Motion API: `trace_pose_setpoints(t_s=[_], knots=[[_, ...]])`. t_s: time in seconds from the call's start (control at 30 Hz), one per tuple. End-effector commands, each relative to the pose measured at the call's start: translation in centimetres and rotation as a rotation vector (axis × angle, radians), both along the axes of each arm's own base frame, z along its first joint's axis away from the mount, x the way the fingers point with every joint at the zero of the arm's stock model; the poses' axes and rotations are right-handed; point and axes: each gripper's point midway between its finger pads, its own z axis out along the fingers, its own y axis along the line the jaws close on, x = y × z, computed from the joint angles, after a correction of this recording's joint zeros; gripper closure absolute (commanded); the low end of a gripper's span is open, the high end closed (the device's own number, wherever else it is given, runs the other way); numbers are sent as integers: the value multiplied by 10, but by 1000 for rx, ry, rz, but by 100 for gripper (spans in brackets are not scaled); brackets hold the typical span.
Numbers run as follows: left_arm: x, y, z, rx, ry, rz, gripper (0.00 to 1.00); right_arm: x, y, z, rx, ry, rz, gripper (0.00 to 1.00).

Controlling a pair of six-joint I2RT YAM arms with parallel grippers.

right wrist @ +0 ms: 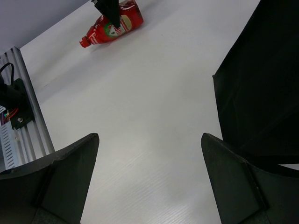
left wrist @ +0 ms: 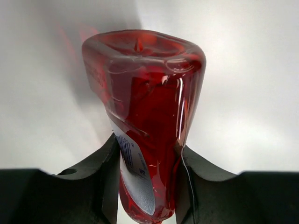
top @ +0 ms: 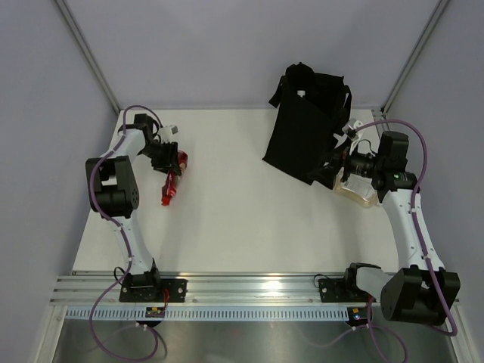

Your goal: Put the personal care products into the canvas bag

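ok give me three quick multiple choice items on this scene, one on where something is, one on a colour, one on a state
1. Where does the canvas bag stand on the table?
A) at the near edge, between the arm bases
B) in the far right part
C) in the far left corner

2. What colour is the bottle in the left pincer?
A) blue
B) green
C) red

3. How is the right pincer?
A) open, holding nothing
B) shut on a tube
C) shut on a bag handle

Answers:
1 B, the top view shows the bag far back on the right.
2 C, the left wrist view shows a clear red bottle clamped in it.
3 A, the right wrist view shows its jaws wide apart over bare table.
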Motion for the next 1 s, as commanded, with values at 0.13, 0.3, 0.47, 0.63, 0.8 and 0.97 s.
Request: trace_pose_setpoints(t_s=[0.13, 0.3, 0.47, 0.63, 0.8, 0.97], knots=[[-37, -107, 40, -613, 102, -74, 86, -27, 50, -5, -8, 47, 211, 3], [-55, -151, 48, -760, 115, -169, 87, -33, 107, -35, -102, 138, 316, 5], [-64, -176, 62, -886, 102, -195, 90, -15, 162, -52, -45, 341, 194, 1], [-68, -199, 96, -1006, 42, -224, 89, 7, 208, -53, 189, 491, 165, 0], [-62, -208, 132, -1104, -25, -192, 89, 25, 226, -71, 312, 697, 91, 1], [-57, -209, 181, -1298, -111, -145, 89, 35, 232, -97, 364, 796, 36, 0]])
